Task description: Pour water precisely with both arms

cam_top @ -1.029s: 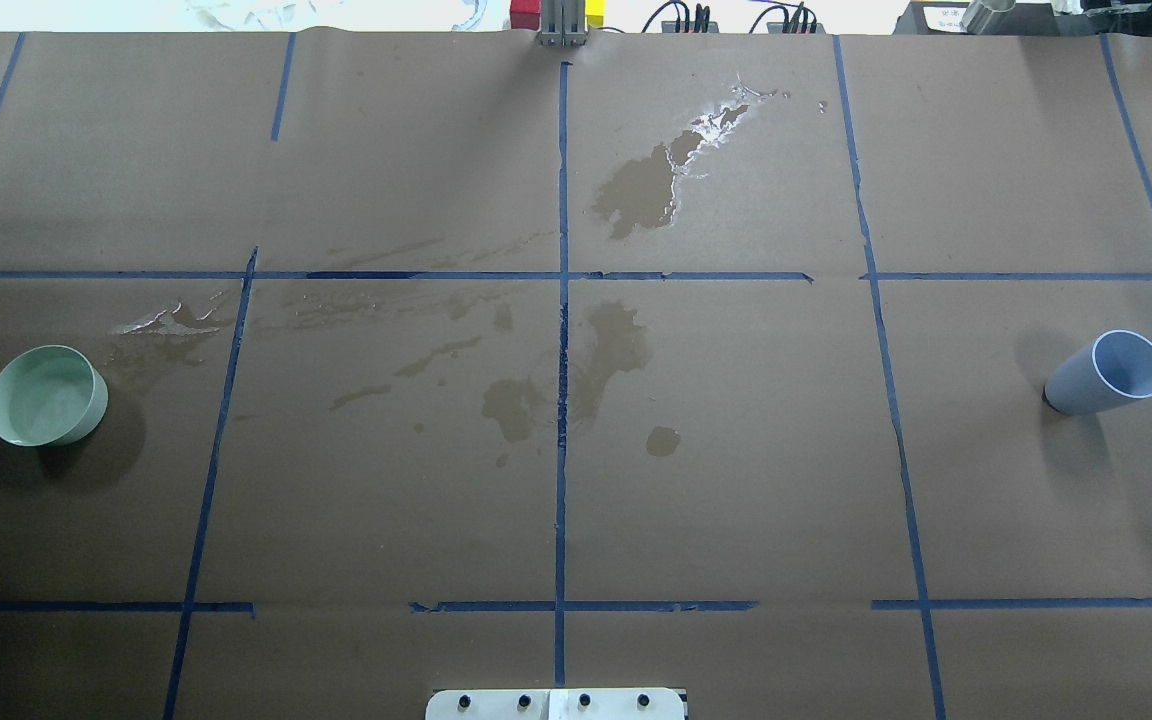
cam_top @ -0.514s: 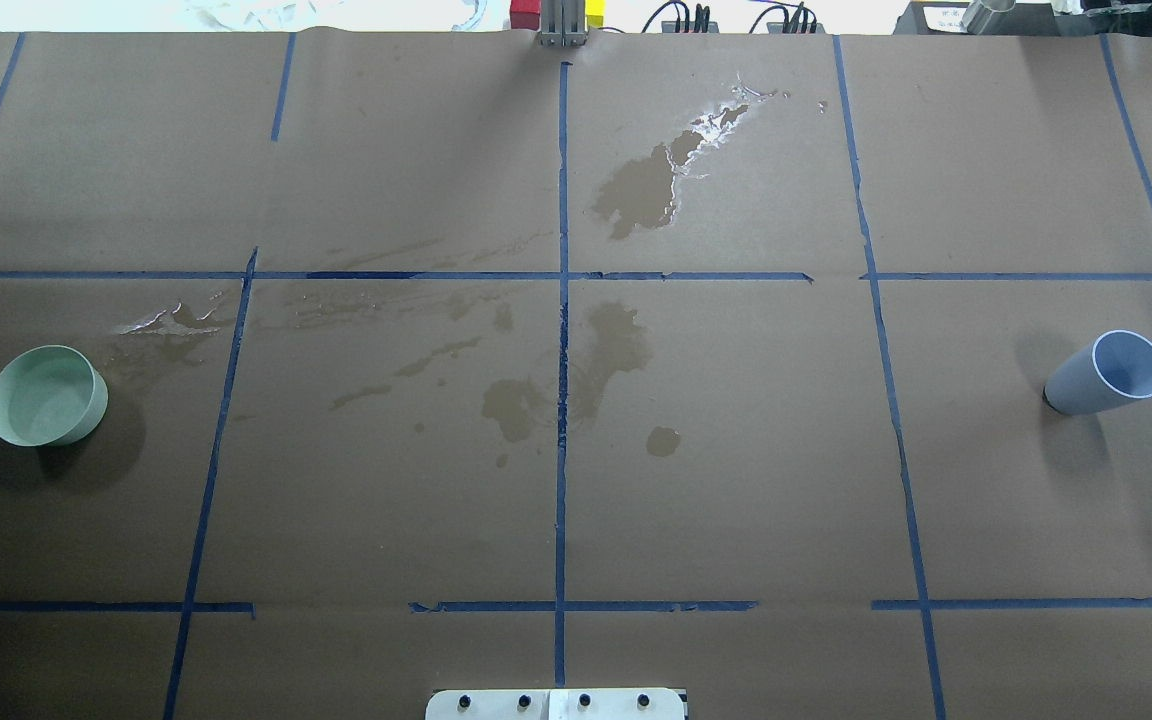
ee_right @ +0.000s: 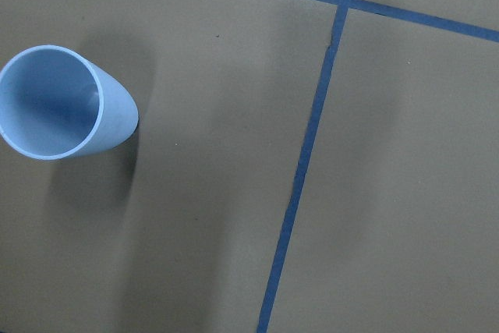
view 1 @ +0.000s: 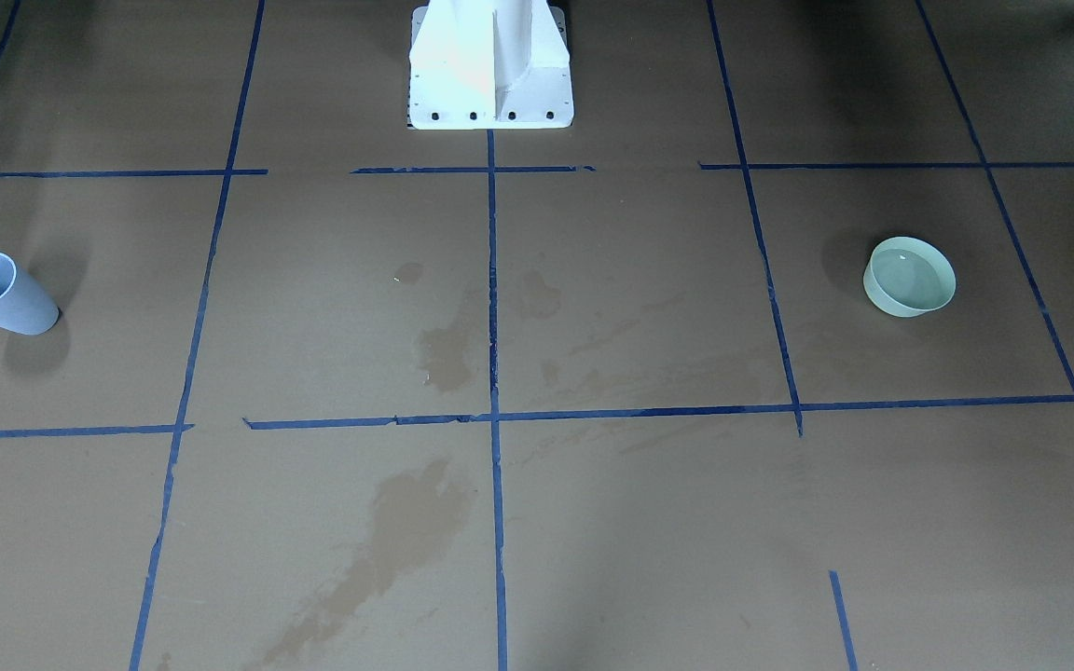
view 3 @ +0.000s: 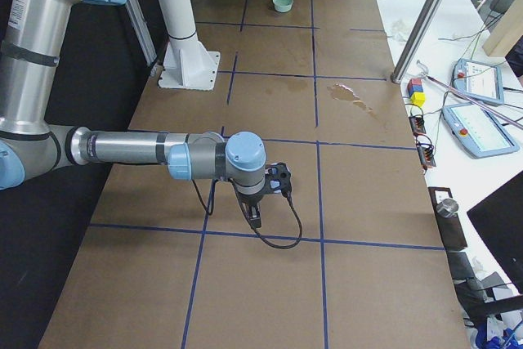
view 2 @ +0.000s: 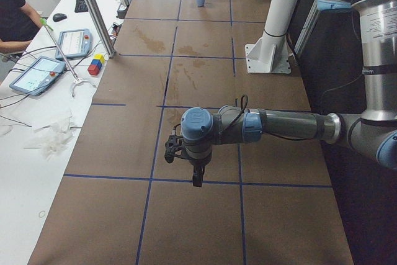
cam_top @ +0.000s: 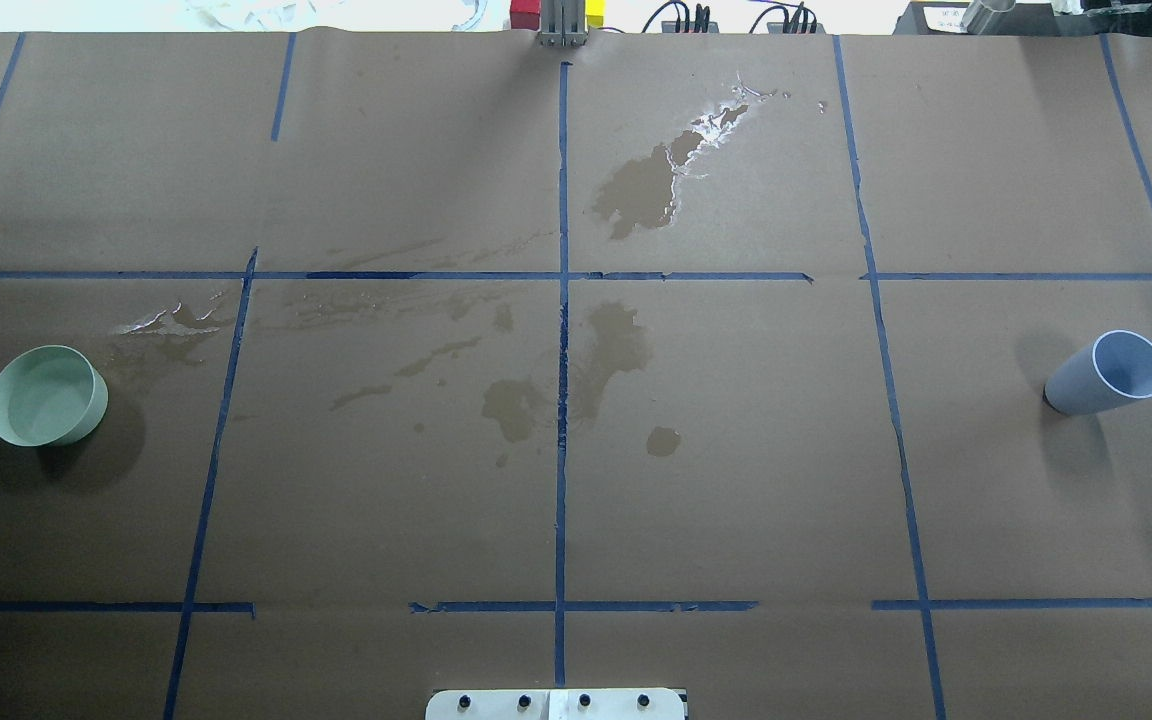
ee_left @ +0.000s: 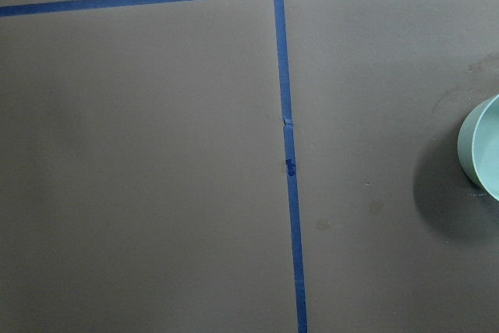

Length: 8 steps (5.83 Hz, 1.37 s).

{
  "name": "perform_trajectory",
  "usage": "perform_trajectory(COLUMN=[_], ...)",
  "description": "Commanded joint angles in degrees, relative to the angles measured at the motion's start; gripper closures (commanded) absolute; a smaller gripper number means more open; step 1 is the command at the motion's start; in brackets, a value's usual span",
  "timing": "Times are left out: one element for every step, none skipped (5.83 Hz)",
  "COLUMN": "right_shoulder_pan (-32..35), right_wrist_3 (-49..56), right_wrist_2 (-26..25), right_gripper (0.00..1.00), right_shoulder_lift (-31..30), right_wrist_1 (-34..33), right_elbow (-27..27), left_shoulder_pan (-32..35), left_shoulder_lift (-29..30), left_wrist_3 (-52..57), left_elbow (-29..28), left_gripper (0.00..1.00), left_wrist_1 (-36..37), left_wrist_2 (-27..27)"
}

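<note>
A pale green bowl (cam_top: 46,395) stands at the table's left; it also shows at the right edge of the left wrist view (ee_left: 483,150). A light blue cup (cam_top: 1108,372) stands upright at the right, open and below the right wrist camera (ee_right: 62,103). Water shows only as a glossy sheen on the paper (cam_top: 721,122); I cannot tell whether the cup holds any. The left gripper (view 2: 196,178) hangs pointing down from the near arm in the exterior left view. The right gripper (view 3: 256,217) hangs likewise in the exterior right view. I cannot tell whether either is open or shut.
Dark wet stains (cam_top: 641,190) (cam_top: 606,350) mark the brown paper around the middle. Blue tape lines (cam_top: 562,330) form a grid. The white pedestal (view 1: 490,65) stands at the robot's edge. An operator (view 2: 15,20), tablets and a metal post (view 2: 96,13) are beyond the far edge.
</note>
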<state>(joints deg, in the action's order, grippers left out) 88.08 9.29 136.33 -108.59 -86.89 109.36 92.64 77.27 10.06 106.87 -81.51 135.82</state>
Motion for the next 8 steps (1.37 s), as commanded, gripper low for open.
perform_trajectory(right_shoulder_pan=[-0.01,-0.01,-0.01,-0.01,-0.01,-1.14,-1.33,-1.85], right_wrist_3=[-0.50,-0.50,-0.50,-0.50,-0.24,0.11,0.11,-0.41], right_wrist_2=[0.25,0.34,0.34,0.34,0.34,0.25,0.34,0.34], right_gripper=[0.00,0.00,0.00,0.00,0.00,0.00,0.00,0.00], right_shoulder_lift=[-0.13,-0.22,-0.22,-0.22,-0.22,-0.14,-0.22,0.13], right_wrist_1=[-0.21,-0.21,-0.03,-0.03,-0.03,-0.21,-0.47,-2.56], right_elbow=[-0.11,-0.11,-0.11,-0.11,-0.03,-0.03,-0.03,0.15], left_shoulder_pan=[0.00,0.08,0.09,0.09,0.09,0.09,0.09,0.09], left_shoulder_lift=[-0.54,0.07,0.07,-0.01,-0.02,-0.28,-0.28,-0.37], left_wrist_3=[0.05,0.05,-0.12,-0.38,-0.47,-0.47,-0.39,-0.30], left_elbow=[0.62,0.79,0.79,0.53,0.44,0.53,0.36,0.79], left_gripper=[0.00,0.00,0.00,0.00,0.00,0.00,0.00,0.00], left_wrist_1=[0.38,3.61,3.73,3.55,3.64,3.81,3.64,3.46], left_wrist_2=[0.23,0.23,0.23,0.32,0.23,0.32,0.41,0.23])
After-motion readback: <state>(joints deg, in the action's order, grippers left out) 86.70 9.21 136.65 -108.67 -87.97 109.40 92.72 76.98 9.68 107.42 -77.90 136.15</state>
